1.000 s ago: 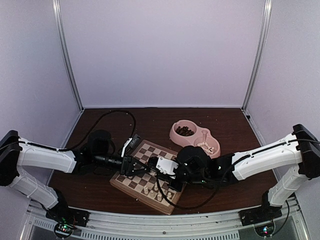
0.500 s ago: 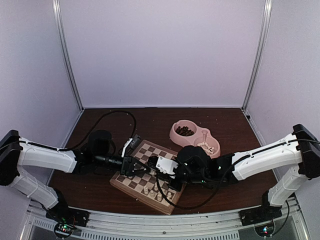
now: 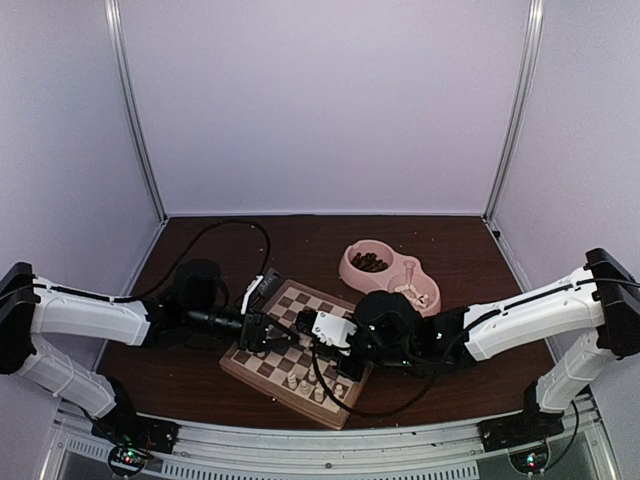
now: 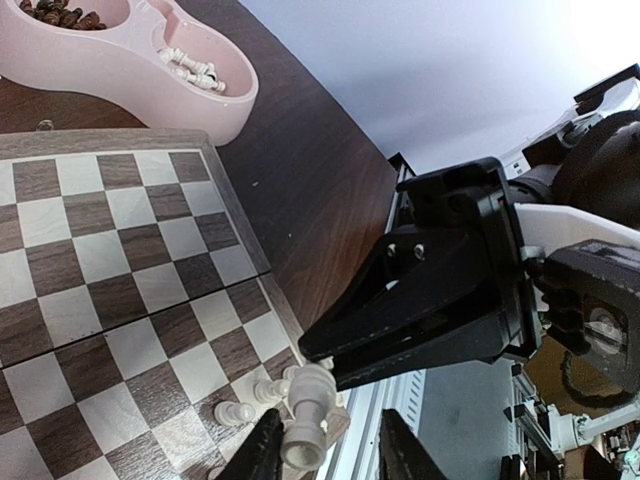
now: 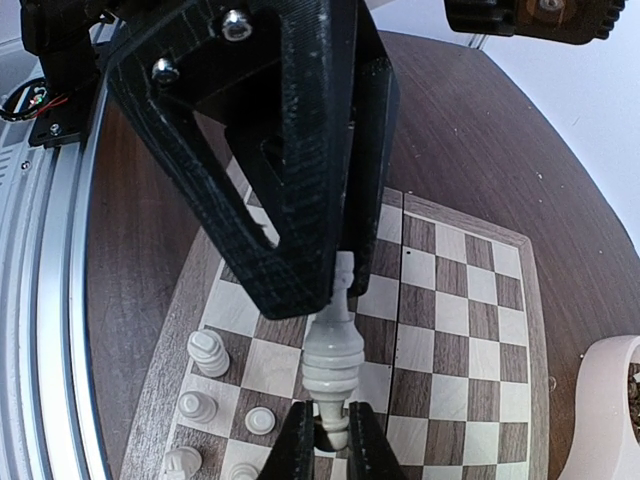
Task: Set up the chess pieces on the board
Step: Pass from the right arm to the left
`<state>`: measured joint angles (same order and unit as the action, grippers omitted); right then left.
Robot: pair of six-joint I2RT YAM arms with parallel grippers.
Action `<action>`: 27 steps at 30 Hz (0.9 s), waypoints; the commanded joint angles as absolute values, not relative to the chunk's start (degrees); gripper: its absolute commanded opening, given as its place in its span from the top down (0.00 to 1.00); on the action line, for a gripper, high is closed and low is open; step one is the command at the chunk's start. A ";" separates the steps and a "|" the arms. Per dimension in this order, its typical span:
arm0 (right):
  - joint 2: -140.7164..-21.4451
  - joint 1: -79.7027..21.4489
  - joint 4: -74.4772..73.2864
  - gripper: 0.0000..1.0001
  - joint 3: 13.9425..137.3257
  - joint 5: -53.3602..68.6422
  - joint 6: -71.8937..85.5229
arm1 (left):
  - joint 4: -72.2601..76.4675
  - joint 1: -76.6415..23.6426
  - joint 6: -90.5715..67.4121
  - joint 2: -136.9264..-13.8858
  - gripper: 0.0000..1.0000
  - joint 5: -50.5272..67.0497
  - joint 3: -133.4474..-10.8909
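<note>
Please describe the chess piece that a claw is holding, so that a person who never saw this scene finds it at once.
Start at the wooden chessboard on the dark table, beside the pink bowl. Over it, the right claw pinches one tall cream piece. Unlike the smaller cream pieces standing on squares near the edge, this one is held, not standing.

Changed: left gripper, jaws drawn narrower on either side of the pale chess piece; left arm shifted slightly leftward.
</note>
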<state>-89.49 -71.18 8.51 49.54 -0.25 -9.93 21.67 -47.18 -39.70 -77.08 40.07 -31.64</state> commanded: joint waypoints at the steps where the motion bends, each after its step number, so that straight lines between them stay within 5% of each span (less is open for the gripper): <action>1: -88.95 -71.46 9.65 1.00 49.48 -1.33 -9.64 | 22.15 -46.85 -38.45 -75.83 0.70 40.06 -33.04; 12: -88.62 -71.46 9.84 1.00 49.22 -1.47 -9.56 | 18.98 -46.85 -36.37 -75.06 0.83 37.72 -33.52; 27: -86.26 -71.46 11.90 1.00 46.44 -6.39 -8.58 | -10.11 -46.85 -25.92 -63.41 0.85 15.47 -38.57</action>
